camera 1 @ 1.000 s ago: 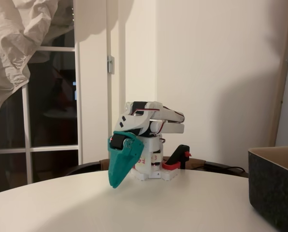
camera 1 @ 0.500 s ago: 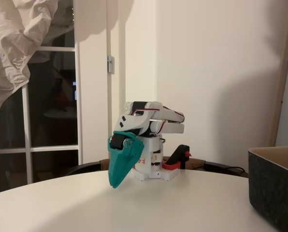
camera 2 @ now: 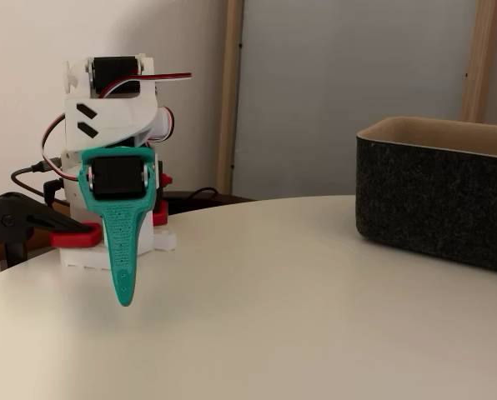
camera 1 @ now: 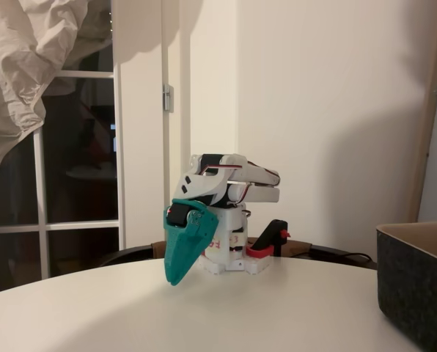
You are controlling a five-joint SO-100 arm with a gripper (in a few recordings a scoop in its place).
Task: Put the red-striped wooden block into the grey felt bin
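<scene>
Folded above the white table [camera 2: 315, 275], our teal claw [camera 2: 123, 287] hangs pinched together and holding nothing, well apart from the grey felt bin [camera 2: 436, 196]; we cannot spot the red-striped wooden block, so we judge locating it comes first, before any reach.

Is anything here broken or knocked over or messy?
Nothing looks broken, tipped or spilled. The grey felt bin stands upright on the white table. The arm is folded up over its base, and its teal gripper hangs tip-down just above the table, shut, with nothing in it.
</scene>
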